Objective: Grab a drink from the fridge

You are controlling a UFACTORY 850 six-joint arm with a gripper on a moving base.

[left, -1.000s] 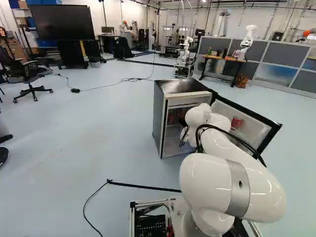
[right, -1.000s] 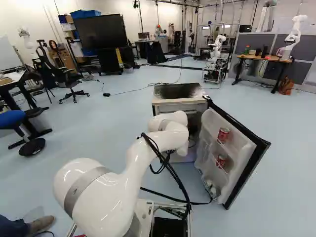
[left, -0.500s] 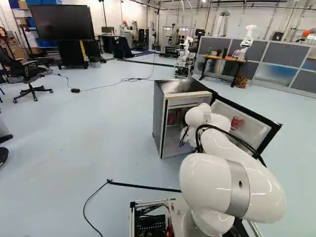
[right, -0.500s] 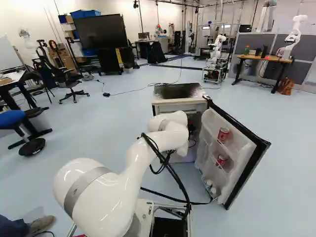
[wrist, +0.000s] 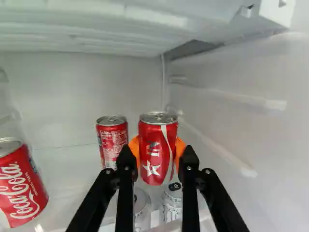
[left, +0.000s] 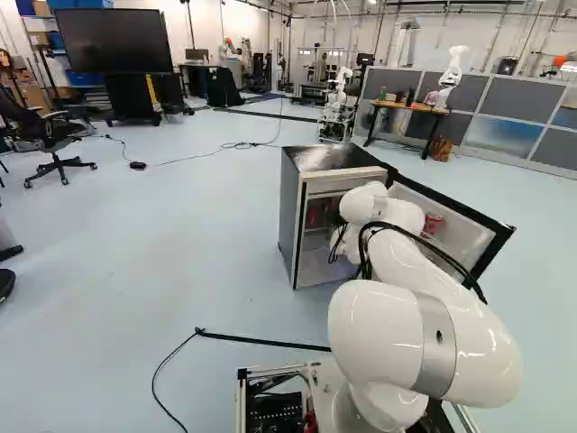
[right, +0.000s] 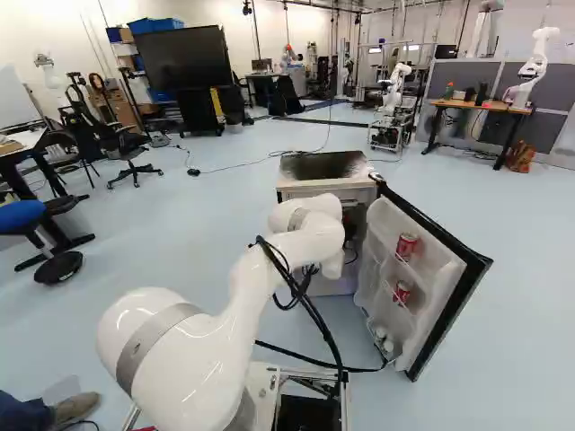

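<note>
A pale floor [left: 180, 262] is noted around an open fridge [right: 328, 195], into which the arm [right: 243, 296] is extended past the hinged-out door [right: 445, 292]. Inside, in order: a leaning-looking red can [wrist: 21, 186] is seen nearest the camera; a second red can [wrist: 113, 137] is found beside the grasped one. The drink, a red can at the gripper [wrist: 158, 151], is clasped upright between both orange pads [wrist: 181, 149], presumably so that it is kept level and its top left clear. White cans [wrist: 142, 208] are seen under it; whether it is clear of its support cannot be confirmed. Beyond, the side wall [wrist: 241, 111] is judged near enough to be brushed, and the overhanging panel [wrist: 91, 29] limits any lift. A straight withdrawal through the front is advised, with the door's edge and its racked cans [right: 407, 245] avoided.
</note>
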